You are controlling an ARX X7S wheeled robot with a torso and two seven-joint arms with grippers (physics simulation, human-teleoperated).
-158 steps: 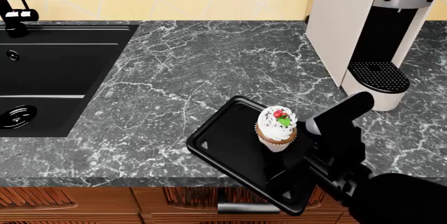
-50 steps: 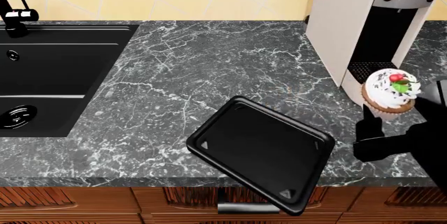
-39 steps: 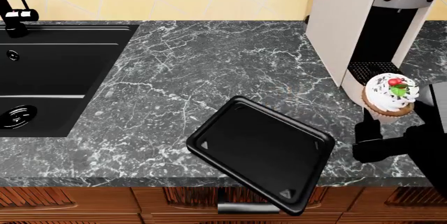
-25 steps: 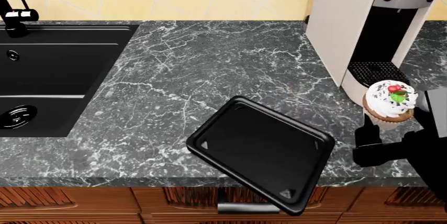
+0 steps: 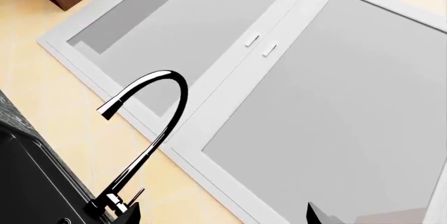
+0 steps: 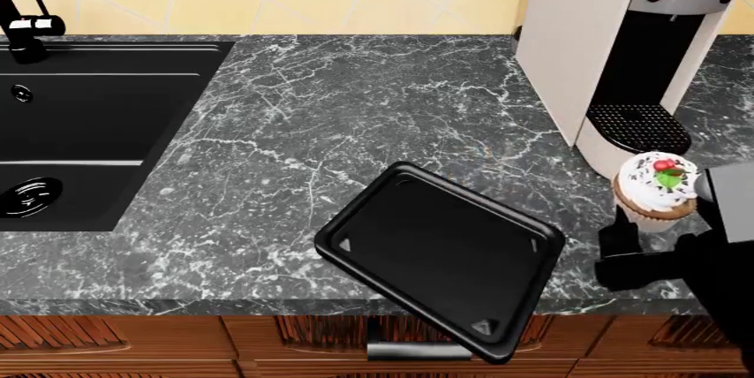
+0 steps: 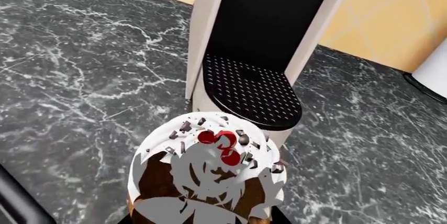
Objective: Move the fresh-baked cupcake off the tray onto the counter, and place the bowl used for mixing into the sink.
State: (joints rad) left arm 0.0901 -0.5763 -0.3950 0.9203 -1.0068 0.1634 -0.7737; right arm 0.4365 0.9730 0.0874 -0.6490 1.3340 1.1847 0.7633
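Note:
The cupcake, white frosting with red berries, is off the tray and sits between the fingers of my right gripper, low over the counter in front of the coffee machine. In the right wrist view the cupcake fills the space between the jaws of the right gripper. The black tray lies empty at the counter's front edge. The black sink is at the far left. My left gripper is open and empty, raised near the faucet. The bowl is out of view.
A white coffee machine stands at the back right, its drip grille just behind the cupcake. The sink's faucet base is at the back left. Wall cabinets fill the left wrist view.
My right gripper took the cupcake off the tray and carried it right to the coffee machine's front. Over the last second it has sunk lower toward the counter.

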